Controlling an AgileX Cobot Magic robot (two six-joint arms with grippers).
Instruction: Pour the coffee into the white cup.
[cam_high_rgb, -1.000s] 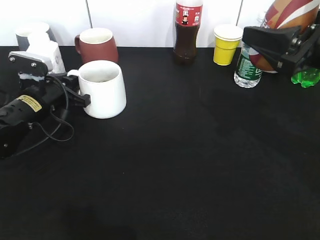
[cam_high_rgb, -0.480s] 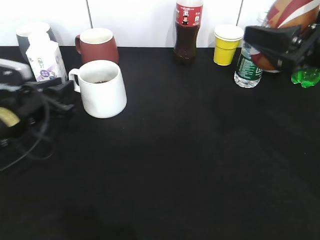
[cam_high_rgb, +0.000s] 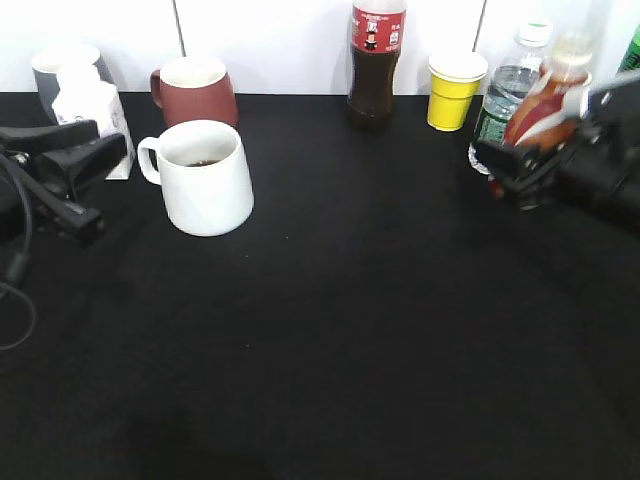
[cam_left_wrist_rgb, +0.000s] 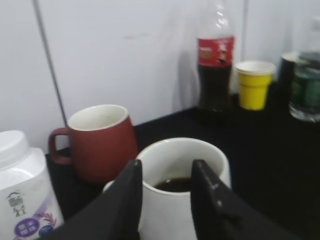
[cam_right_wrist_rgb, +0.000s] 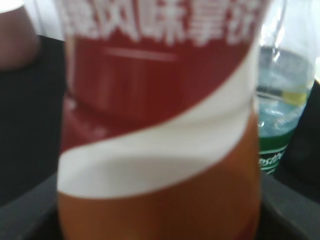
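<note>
Setting the coffee bottle (cam_high_rgb: 540, 105) down upright at three o'clock suits now: right gripper (cam_high_rgb: 520, 170) clamps it; white cup (cam_high_rgb: 203, 178), at ten o'clock, holds coffee; left gripper (cam_left_wrist_rgb: 165, 200) gapes empty.

White cup (cam_high_rgb: 205, 178) upright on the table's left, apparently holding a little dark coffee (cam_left_wrist_rgb: 175, 184).

Slanted exterior view; two close wrist views
</note>
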